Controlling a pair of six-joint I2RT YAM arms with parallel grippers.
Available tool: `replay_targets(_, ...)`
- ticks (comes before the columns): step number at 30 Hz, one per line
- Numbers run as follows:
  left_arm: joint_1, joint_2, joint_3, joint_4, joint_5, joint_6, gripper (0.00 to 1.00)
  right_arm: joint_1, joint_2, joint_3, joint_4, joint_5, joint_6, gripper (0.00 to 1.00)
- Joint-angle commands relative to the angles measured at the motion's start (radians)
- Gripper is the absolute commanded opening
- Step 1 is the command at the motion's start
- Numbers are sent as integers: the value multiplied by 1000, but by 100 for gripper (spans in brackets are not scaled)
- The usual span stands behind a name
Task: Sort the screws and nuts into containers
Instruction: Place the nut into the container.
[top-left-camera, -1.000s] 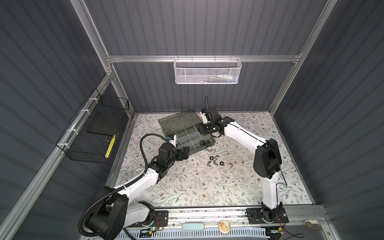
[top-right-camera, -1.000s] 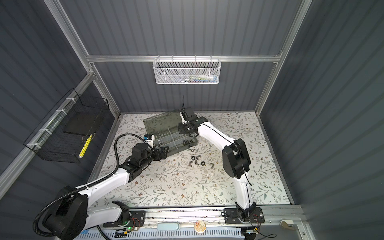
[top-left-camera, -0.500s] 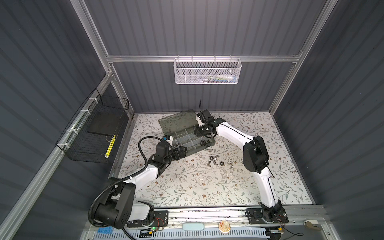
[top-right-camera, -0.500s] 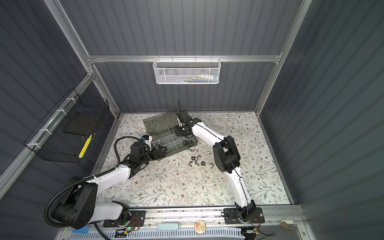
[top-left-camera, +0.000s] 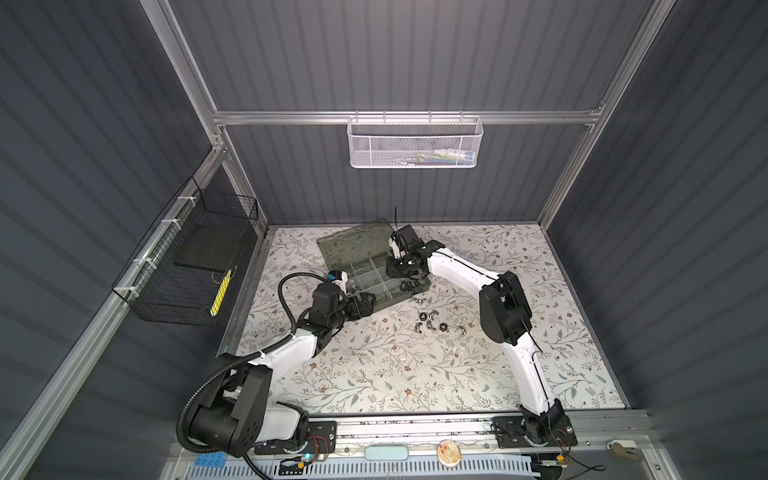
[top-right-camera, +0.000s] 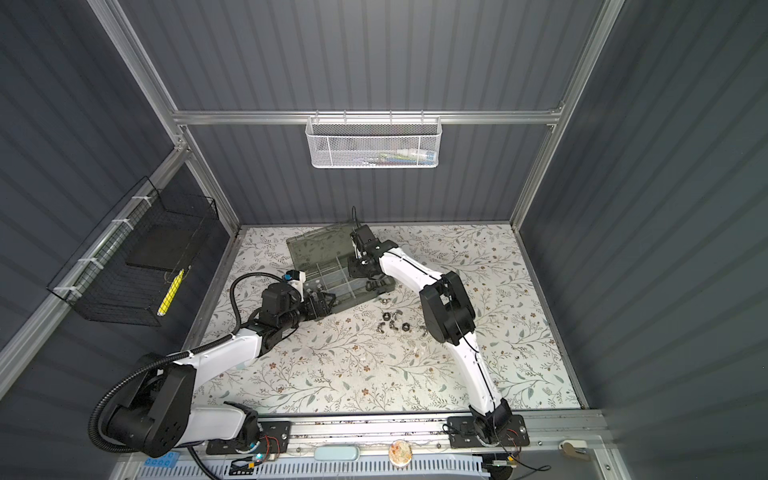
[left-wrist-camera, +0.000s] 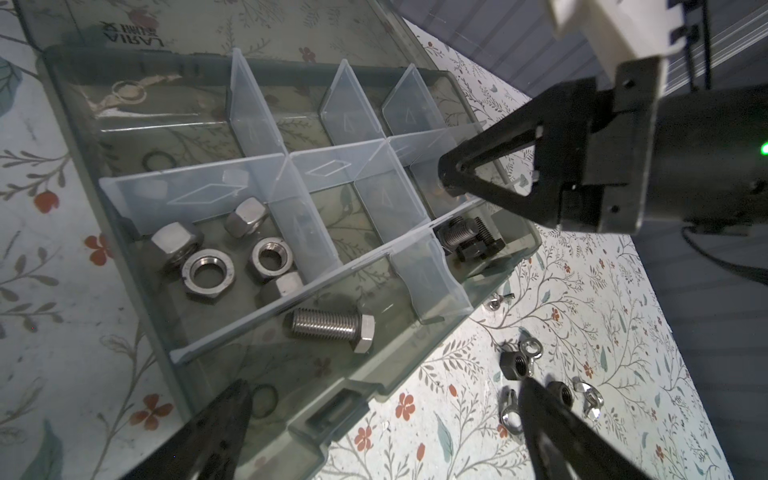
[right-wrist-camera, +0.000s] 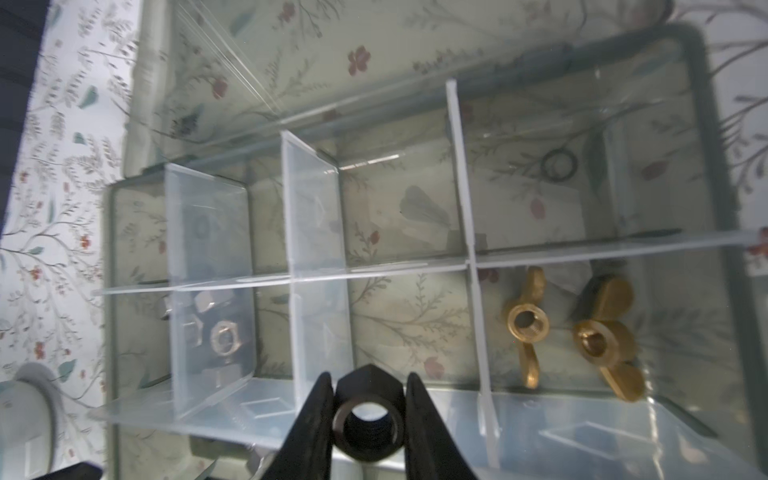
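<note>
The grey-green organizer case (top-left-camera: 365, 276) lies open at the back of the table, and its compartments are the containers (left-wrist-camera: 257, 124). My right gripper (right-wrist-camera: 369, 384) hangs over a middle compartment, shut on a black hex nut (right-wrist-camera: 368, 415). One compartment holds silver nuts (left-wrist-camera: 208, 272), another a silver screw (left-wrist-camera: 332, 326), a corner one black screws (left-wrist-camera: 469, 241), and another two brass wing nuts (right-wrist-camera: 525, 322). Loose dark nuts and silver wing nuts (top-left-camera: 432, 324) lie on the mat in front of the case. My left gripper (left-wrist-camera: 382, 386) stands open and empty at the case's near edge.
The smoky lid (top-left-camera: 353, 243) lies flat behind the case. One wing nut (top-left-camera: 420, 297) sits just outside the case's front rim. A white mesh basket (top-left-camera: 413, 143) hangs on the back wall and a black wire basket (top-left-camera: 187, 266) on the left wall.
My right gripper has carried the black nut from the case's far right corner inward over the compartments, its elbow folding closer. The left gripper has stayed at the case's near edge.
</note>
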Motion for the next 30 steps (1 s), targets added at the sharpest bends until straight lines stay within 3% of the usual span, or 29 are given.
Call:
replay_targets(1, 2, 8, -6, 11, 13, -4, 100, 3, 10, -4, 5, 17, -3, 29)
replay_targets(14, 3, 9, -7, 23, 22, 2, 100, 1, 9, 17, -22, 28, -19, 40)
replay_targets(30, -11, -24, -36, 128, 130, 22, 100, 0, -190, -20, -34, 52, -37, 79)
